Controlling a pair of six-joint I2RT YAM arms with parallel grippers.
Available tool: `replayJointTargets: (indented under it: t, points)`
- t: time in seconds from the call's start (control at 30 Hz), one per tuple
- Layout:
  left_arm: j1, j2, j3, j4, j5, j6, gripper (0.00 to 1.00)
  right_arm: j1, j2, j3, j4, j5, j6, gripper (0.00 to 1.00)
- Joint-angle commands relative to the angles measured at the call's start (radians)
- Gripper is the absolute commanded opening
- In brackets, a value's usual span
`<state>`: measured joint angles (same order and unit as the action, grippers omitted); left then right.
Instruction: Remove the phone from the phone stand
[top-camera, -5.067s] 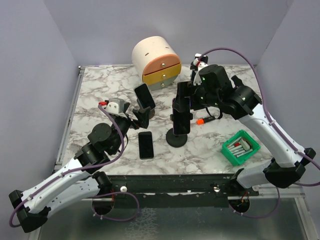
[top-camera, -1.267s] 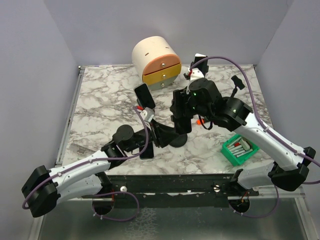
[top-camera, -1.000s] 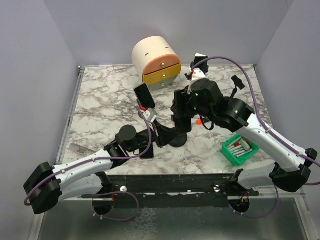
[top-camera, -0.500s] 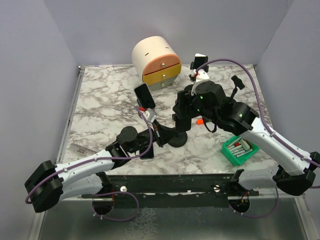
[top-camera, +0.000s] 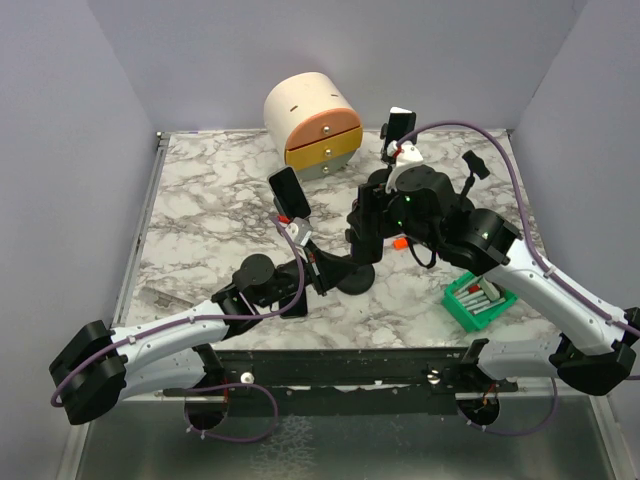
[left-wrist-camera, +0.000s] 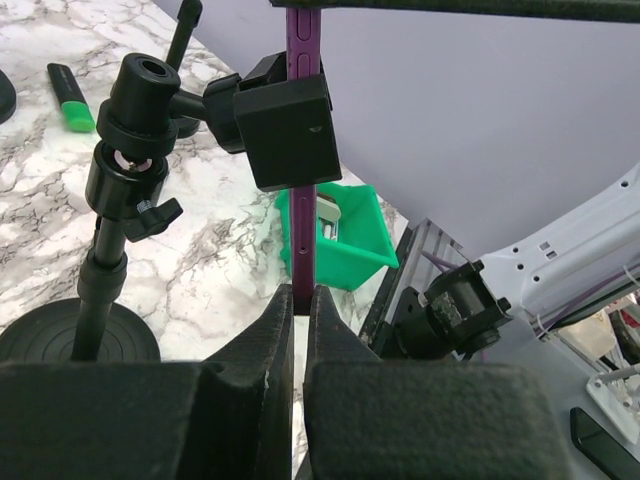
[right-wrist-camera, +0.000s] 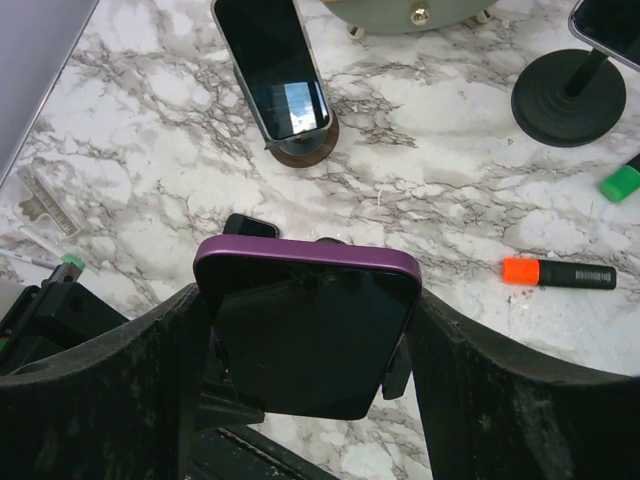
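Observation:
The phone (right-wrist-camera: 305, 330), dark-screened in a purple case, sits upright in the clamp (left-wrist-camera: 290, 130) of the black phone stand (top-camera: 352, 280) at the table's middle. From above, my right gripper (right-wrist-camera: 305, 300) spans the phone's width, both fingers against its side edges. My left gripper (left-wrist-camera: 300, 292) reaches in from the lower left, and its fingers are pressed on the phone's thin purple lower edge (left-wrist-camera: 303, 235). The stand's pole (left-wrist-camera: 105, 270) rises just left of that grip. In the top view the right gripper (top-camera: 365, 215) covers most of the phone.
A second phone (top-camera: 289, 195) leans on a small round stand, and another lies flat (right-wrist-camera: 250, 225) under my left arm. A round drawer unit (top-camera: 312, 120) stands at the back. A green bin (top-camera: 480, 297) is at the right, an orange marker (right-wrist-camera: 560, 273) beside the stand.
My left gripper has closed onto the phone's lower edge over the last second. The right gripper stays on the phone, its arm shifted slightly.

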<state>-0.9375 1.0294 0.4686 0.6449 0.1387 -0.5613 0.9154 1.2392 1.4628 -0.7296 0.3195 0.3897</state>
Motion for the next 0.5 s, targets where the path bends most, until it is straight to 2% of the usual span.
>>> replayJointTargets:
  t: [0.0,0.17,0.37,0.47]
  points:
    - [0.012,-0.010,-0.019,-0.027,-0.070,-0.006,0.01,0.005,-0.020,-0.018,-0.055,-0.041,0.023,0.78]
    - [0.013,-0.032,-0.018,-0.027,-0.063,-0.025,0.01,0.005,-0.012,0.001,-0.070,-0.028,0.038,0.90]
    - [0.012,-0.040,-0.013,-0.028,-0.044,-0.047,0.01,0.005,-0.006,-0.001,-0.062,-0.022,0.056,0.93]
    - [0.012,-0.037,-0.014,-0.028,-0.037,-0.057,0.03,0.005,-0.006,0.000,-0.049,-0.015,0.065,0.97]
